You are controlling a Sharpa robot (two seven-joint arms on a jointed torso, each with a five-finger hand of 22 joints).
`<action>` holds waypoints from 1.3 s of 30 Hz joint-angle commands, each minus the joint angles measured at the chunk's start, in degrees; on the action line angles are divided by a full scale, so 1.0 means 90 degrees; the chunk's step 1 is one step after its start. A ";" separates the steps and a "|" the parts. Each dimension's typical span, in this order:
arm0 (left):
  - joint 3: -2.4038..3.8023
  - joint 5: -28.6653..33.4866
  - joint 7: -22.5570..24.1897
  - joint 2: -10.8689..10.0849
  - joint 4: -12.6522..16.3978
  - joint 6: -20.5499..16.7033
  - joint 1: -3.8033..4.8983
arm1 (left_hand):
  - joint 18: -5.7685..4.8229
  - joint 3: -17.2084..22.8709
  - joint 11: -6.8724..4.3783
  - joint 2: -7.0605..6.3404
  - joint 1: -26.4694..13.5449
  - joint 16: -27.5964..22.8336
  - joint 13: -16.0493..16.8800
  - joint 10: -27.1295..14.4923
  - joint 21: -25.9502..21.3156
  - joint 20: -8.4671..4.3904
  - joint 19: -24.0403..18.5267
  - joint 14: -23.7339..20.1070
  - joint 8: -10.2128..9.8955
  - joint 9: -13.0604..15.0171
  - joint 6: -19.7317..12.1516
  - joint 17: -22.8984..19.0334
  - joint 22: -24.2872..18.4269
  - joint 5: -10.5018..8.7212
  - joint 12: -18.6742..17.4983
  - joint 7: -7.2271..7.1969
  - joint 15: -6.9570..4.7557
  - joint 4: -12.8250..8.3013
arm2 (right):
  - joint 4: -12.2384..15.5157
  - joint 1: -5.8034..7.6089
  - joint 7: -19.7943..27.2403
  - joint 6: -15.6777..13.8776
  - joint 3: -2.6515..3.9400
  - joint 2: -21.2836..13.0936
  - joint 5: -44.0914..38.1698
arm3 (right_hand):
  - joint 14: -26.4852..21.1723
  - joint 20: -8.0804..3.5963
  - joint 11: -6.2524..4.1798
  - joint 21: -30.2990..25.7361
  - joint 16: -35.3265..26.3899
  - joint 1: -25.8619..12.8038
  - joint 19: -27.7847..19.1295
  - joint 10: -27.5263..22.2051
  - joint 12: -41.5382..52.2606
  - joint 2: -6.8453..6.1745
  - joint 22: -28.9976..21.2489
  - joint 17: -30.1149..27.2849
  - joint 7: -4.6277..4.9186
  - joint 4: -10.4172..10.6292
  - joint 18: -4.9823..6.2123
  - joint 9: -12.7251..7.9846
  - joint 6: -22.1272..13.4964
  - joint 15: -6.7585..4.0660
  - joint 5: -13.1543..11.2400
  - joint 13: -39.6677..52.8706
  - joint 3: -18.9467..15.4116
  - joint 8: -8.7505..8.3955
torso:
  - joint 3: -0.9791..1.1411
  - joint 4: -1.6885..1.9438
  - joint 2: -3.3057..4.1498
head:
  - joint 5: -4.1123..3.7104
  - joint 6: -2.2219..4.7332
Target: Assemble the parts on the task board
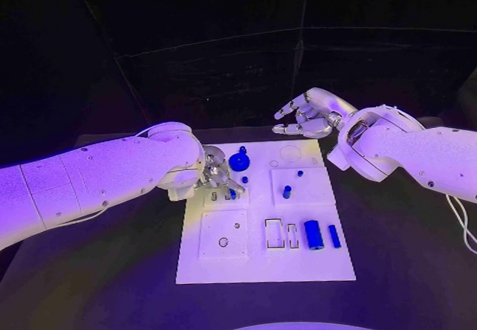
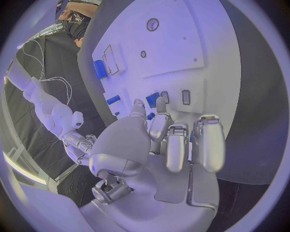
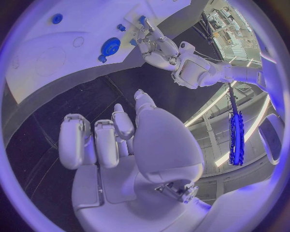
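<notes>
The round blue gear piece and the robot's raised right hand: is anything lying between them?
In the head view, between the blue gear and the right hand lies only bare white task board, marked with a faint circle.

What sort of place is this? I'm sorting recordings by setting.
Probably a robotics lab or test cell: a white task board with small blue parts lies on a black table, dark walls stand behind it, and the left hand works over the board while the right hand hovers beyond it.

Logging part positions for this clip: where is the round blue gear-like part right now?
In the head view the round blue gear-like part sits on the far half of the white task board, just beside the left hand, whose fingers are lowered next to it.
</notes>
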 commanded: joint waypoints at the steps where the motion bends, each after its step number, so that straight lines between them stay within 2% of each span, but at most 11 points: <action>1: 0.0004 0.0000 -0.0025 0.0019 -0.0019 0.0084 0.0009 | -0.0077 0.0046 0.0015 0.0016 0.0119 0.0020 0.0006 0.0030 -0.0036 0.0011 0.0181 0.0673 -0.0030 0.0013 0.0055 0.1677 0.0258 0.0003 -0.0004 0.0002 0.0017 -0.0050 | 0.0006 0.0014 0.0039 0.0035 0.0005 0.0005 -0.0018 | 0.0380 -0.0022 -0.0025 -0.0034 -0.0035 0.0030 -0.0037 -0.0023 -0.0037 0.0008 -0.0003 0.0346 0.0012 -0.0015 0.0011 -0.0001 0.0015 -0.0018 0.0015 -0.0009 -0.0035 0.0042 | -0.0001 0.0002 0.0000 | -0.0005 -0.0008; 9: 0.0004 0.0000 -0.0027 0.0067 -0.0061 0.0115 0.0009 | -0.0075 0.0371 -0.0011 0.0193 0.0586 0.0020 0.0006 0.0021 -0.0043 -0.0001 0.0180 0.0673 -0.0081 0.0019 0.0035 0.1677 0.0259 0.0006 -0.0022 -0.0025 -0.0001 -0.0368 | 0.0008 0.0014 0.0035 0.0050 0.0005 0.0007 -0.0018 | 0.0380 -0.0022 -0.0025 -0.0034 -0.0035 0.0030 -0.0037 -0.0023 -0.0037 0.0008 -0.0003 0.0346 0.0012 -0.0015 0.0011 -0.0001 0.0015 -0.0018 0.0015 -0.0009 -0.0035 0.0042 | -0.0002 0.0002 0.0000 | -0.0007 -0.0019; 14: 0.0004 0.0000 -0.0024 0.0083 -0.0070 0.0176 0.0010 | -0.0079 0.0496 -0.0022 0.0182 0.0761 0.0020 0.0004 0.0013 -0.0033 -0.0011 0.0186 0.0673 -0.0121 0.0008 0.0033 0.1677 0.0279 0.0005 -0.0035 -0.0037 -0.0011 -0.0527 | 0.0010 0.0014 0.0033 0.0060 0.0005 0.0006 -0.0018 | 0.0380 -0.0022 -0.0025 -0.0034 -0.0035 0.0031 -0.0036 -0.0023 -0.0037 0.0008 -0.0003 0.0346 0.0012 -0.0015 0.0011 -0.0001 0.0015 -0.0018 0.0015 -0.0009 -0.0035 0.0042 | -0.0001 0.0002 0.0001 | -0.0006 -0.0043; 20: 0.0004 0.0000 -0.0013 0.0090 -0.0073 0.0201 0.0010 | -0.0079 0.0539 -0.0025 0.0166 0.0802 0.0020 0.0010 0.0015 -0.0036 -0.0013 0.0185 0.0673 -0.0142 0.0000 0.0039 0.1677 0.0279 0.0007 -0.0036 -0.0039 -0.0013 -0.0578 | 0.0009 0.0014 0.0032 0.0069 0.0005 0.0007 -0.0018 | 0.0380 -0.0023 -0.0025 -0.0033 -0.0037 0.0035 -0.0034 -0.0020 -0.0034 0.0013 0.0001 0.0344 0.0012 -0.0016 0.0010 -0.0001 0.0015 -0.0018 0.0016 -0.0007 -0.0037 0.0043 | -0.0002 0.0006 -0.0003 | -0.0010 -0.0049; 30: 0.0003 0.0002 0.0036 0.0073 -0.0056 0.0139 0.0010 | -0.0076 0.0995 -0.0054 0.0375 0.1120 0.0020 0.0003 -0.0010 -0.0048 -0.0031 0.0183 0.0673 -0.0297 -0.0077 0.0004 0.1677 0.0274 0.0028 -0.0076 -0.0066 -0.0035 -0.0846 | 0.0006 0.0014 0.0032 0.0083 0.0005 0.0012 -0.0018 | 0.0380 -0.0023 -0.0026 -0.0032 -0.0037 0.0042 -0.0033 -0.0017 -0.0029 0.0018 0.0003 0.0345 0.0012 -0.0019 0.0010 -0.0001 0.0015 -0.0018 0.0018 -0.0004 -0.0038 0.0044 | -0.0002 0.0006 -0.0001 | -0.0007 -0.0051; 34: 0.0003 0.0084 0.0095 0.0033 -0.0037 0.0076 0.0009 | -0.0071 0.1572 -0.0037 0.0411 0.1232 0.0020 -0.0010 -0.0039 -0.0063 -0.0032 0.0181 0.0673 -0.0431 -0.0140 -0.0034 0.1677 0.0266 0.0115 -0.0128 -0.0028 -0.0024 -0.1110 | 0.0004 0.0014 0.0035 0.0088 0.0005 0.0012 -0.0018 | 0.0381 -0.0024 -0.0027 -0.0033 -0.0036 0.0054 -0.0033 -0.0016 -0.0029 0.0025 0.0001 0.0346 0.0011 -0.0025 0.0010 -0.0001 0.0016 -0.0019 0.0030 -0.0004 -0.0038 0.0046 | -0.0005 0.0007 -0.0002 | -0.0007 -0.0057; 37: 0.0003 0.0295 0.0148 -0.0029 0.0008 -0.0008 0.0009 | -0.0069 0.2151 -0.0021 0.0332 0.1139 0.0020 0.0002 -0.0023 -0.0077 -0.0015 0.0178 0.0673 -0.0473 -0.0146 -0.0033 0.1677 0.0257 0.0275 -0.0142 0.0000 0.0006 -0.1300 | 0.0000 0.0014 0.0042 0.0087 0.0005 0.0015 -0.0018 | 0.0384 -0.0027 -0.0029 -0.0036 -0.0037 0.0093 -0.0029 -0.0015 -0.0032 0.0043 0.0000 0.0350 0.0010 -0.0038 0.0010 -0.0003 0.0009 -0.0022 0.0179 -0.0009 -0.0059 0.0053 | -0.0003 0.0005 0.0000 | -0.0012 -0.0050; 38: 0.0003 0.0337 0.0168 -0.0048 0.0024 -0.0045 0.0009 | -0.0066 0.2821 -0.0041 0.0184 0.0825 0.0020 0.0003 0.0000 -0.0088 0.0004 0.0178 0.0673 -0.0473 -0.0124 0.0006 0.1677 0.0255 0.0342 -0.0154 0.0067 0.0056 -0.1409 | -0.0001 0.0014 0.0043 0.0086 0.0005 0.0015 -0.0018 | 0.0385 -0.0028 -0.0029 -0.0038 -0.0037 0.0099 -0.0030 -0.0015 -0.0033 0.0047 -0.0003 0.0351 0.0010 -0.0039 0.0010 -0.0003 0.0007 -0.0022 0.0213 -0.0010 -0.0066 0.0054 | -0.0001 0.0003 0.0000 | -0.0012 -0.0051; 39: 0.0003 0.0388 0.0195 -0.0070 0.0045 -0.0098 0.0009 | -0.0062 0.3095 0.0007 0.0045 0.0677 0.0020 0.0013 0.0014 -0.0096 0.0009 0.0176 0.0673 -0.0474 -0.0111 -0.0003 0.1677 0.0248 0.0313 -0.0148 0.0026 0.0045 -0.1466 | -0.0004 0.0014 0.0046 0.0089 0.0005 0.0014 -0.0018 | 0.0385 -0.0028 -0.0030 -0.0036 -0.0037 0.0102 -0.0027 -0.0017 -0.0037 0.0049 0.0002 0.0352 0.0010 -0.0040 0.0009 -0.0003 0.0005 -0.0023 0.0232 -0.0014 -0.0071 0.0055 | -0.0003 0.0008 -0.0002 | -0.0020 -0.0053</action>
